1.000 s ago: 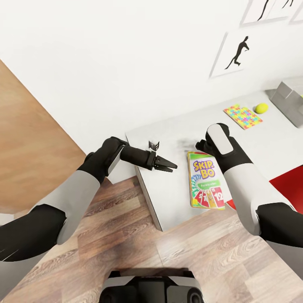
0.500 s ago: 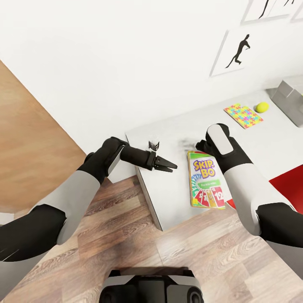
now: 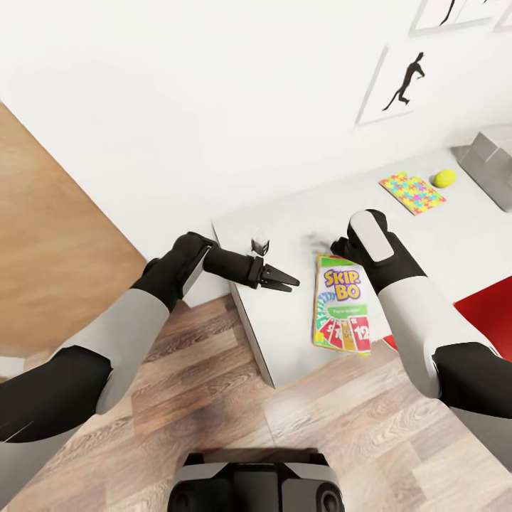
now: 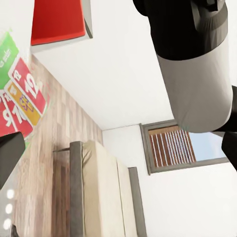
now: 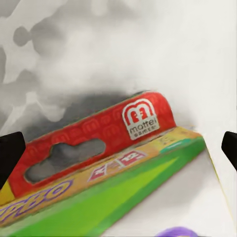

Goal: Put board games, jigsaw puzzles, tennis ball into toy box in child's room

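Tools first. We see the left tool (image 3: pixel 283 279) hanging over the desk's near left corner, its dark fingers wide apart at the tips, holding and touching nothing. Our right tool sits hidden behind its own wrist in the head view; in the right wrist view its two dark fingertips (image 5: pixel 11 154) stand wide apart at either side, with the SKIP-BO box (image 5: pixel 98 173) between and beyond them, and we cannot tell whether they touch it.

That SKIP-BO box (image 3: pixel 342 304) lies flat on the desk (image 3: pixel 284 227) near its front edge, just beside our right forearm, printed face up: white field with green bands, yellow lettering, fanned numbered cards in red at its near end. In the right wrist view its red hanger end shows a white logo and an oval slot.

Toward the desk's far right, one jigsaw puzzle (image 3: pixel 412 192) lies flat, with the tennis ball (image 3: pixel 444 178) just beside it. The toy box (image 3: pixel 491 162) stands past them at the right. A small dark cube (image 3: pixel 260 246) rests near the left edge. In the left wrist view we see the bed (image 4: pixel 101 192) and a slatted shutter (image 4: pixel 173 147).
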`<state>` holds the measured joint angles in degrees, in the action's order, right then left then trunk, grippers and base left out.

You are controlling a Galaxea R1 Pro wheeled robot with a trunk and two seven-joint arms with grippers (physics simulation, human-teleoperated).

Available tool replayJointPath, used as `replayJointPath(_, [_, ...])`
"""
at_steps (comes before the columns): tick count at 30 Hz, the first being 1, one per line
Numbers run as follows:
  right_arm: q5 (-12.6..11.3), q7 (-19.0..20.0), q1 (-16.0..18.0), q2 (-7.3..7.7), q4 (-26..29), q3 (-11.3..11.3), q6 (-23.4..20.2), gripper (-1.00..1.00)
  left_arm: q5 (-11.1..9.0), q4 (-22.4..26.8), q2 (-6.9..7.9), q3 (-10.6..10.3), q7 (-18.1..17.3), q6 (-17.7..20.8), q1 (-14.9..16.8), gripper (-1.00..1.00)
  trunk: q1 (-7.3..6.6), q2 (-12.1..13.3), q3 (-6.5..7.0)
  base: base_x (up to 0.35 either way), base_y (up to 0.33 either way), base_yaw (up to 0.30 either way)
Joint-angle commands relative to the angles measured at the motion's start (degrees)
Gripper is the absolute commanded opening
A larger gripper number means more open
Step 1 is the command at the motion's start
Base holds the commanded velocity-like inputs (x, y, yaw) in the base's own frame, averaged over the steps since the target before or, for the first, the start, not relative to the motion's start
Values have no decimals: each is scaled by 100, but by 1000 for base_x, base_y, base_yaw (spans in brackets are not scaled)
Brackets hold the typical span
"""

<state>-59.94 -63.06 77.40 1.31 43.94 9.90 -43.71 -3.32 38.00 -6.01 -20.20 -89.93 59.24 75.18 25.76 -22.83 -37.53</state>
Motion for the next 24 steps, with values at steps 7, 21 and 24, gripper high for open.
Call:
replayJointPath(7, [-53, -48, 3, 9, 1, 29, -42, 100, -27, -4, 3, -121, -7, 61, 5, 100, 2, -9, -9, -79, 0, 0])
replayJointPath(21, [-53, -48, 3, 5, -63, 29, -41, 100, -25, -4, 3, -142, -7, 61, -4, 100, 2, -9, -9, -43, 0, 0])
replayJointPath(24, [-50, -48, 3, 2, -124, 29, -34, 100, -21, -4, 3, -148, -7, 61, -4, 100, 2, -9, -9, -80, 0, 0])
